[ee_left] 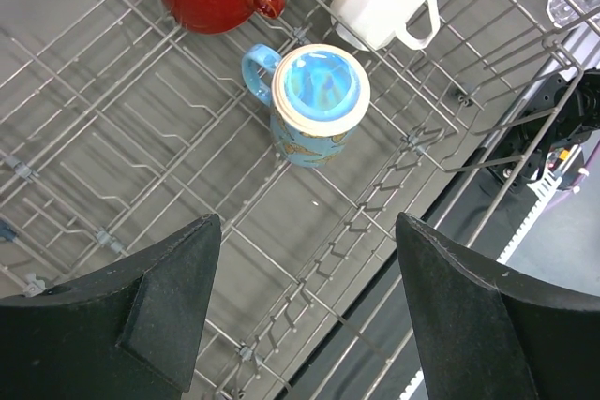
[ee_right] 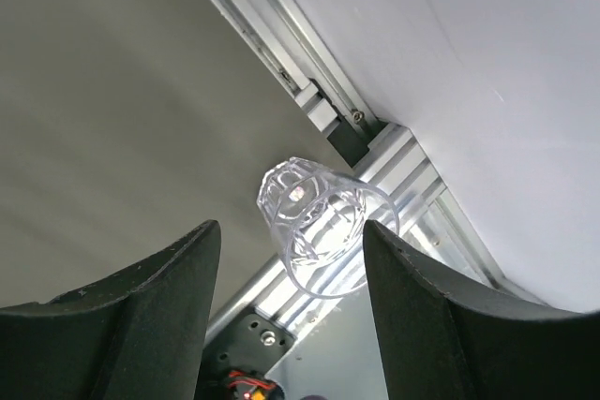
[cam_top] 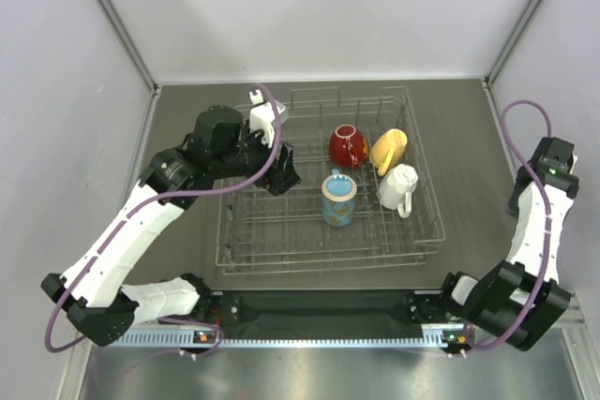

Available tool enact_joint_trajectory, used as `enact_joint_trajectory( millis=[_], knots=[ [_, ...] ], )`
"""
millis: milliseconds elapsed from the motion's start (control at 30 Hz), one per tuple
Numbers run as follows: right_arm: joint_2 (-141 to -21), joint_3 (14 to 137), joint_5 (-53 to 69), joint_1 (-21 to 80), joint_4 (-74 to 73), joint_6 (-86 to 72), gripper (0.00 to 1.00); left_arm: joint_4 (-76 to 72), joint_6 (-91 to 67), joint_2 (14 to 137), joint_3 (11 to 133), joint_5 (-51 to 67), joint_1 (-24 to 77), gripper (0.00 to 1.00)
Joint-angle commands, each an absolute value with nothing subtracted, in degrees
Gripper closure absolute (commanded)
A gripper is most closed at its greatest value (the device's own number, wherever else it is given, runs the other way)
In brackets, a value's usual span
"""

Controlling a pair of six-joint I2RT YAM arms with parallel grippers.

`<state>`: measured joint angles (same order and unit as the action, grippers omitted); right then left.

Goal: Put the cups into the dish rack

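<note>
Left arm point(cam_top: 131, 222) reaching forward, jaws spread; right arm point(cam_top: 534, 231) folded upright, jaws apart.

my arms point(cam_top: 127, 231) were white with black joints, purple cables point(cam_top: 202, 194) looping alongside; my fingers point(ee_left: 141, 325) were matte black wedges.

Pale white panel walls point(cam_top: 319, 7) enclose a dark grey matte counter point(cam_top: 187, 128); silver aluminium frame posts point(cam_top: 114, 16) climb the corners under even light.
</note>
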<state>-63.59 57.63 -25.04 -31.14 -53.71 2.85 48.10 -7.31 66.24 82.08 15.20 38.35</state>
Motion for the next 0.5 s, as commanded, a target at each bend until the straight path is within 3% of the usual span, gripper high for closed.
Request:
enact_joint_trajectory(
  millis=[0, 200, 367, 467],
  knots=[
    [-66.4, 58.0, -24.3, -30.8, -53.4, 7.1, 0.37, 47.1, -5.8, 65.3, 84.2, 14.2, 38.3, 0.20],
    [-62.4, 50.4, -27.4, -29.4, -52.0, 12.7, 0.31, 47.7, -5.2, 64.2, 83.1, 12.9, 38.3, 0.19],
    [-52.8, 41.7, -23.5, -29.5, -48.0, 22.3, 0.33, 47.5, -5.4, 63.7, 81.8, 12.9, 38.4, 0.17],
    [-55.2, 42.1, -20.2, -29.5, -48.0, 22.8, 0.36, 47.2, -5.4, 64.0, 81.8, 13.1, 39.2, 0.18]
  ],
)
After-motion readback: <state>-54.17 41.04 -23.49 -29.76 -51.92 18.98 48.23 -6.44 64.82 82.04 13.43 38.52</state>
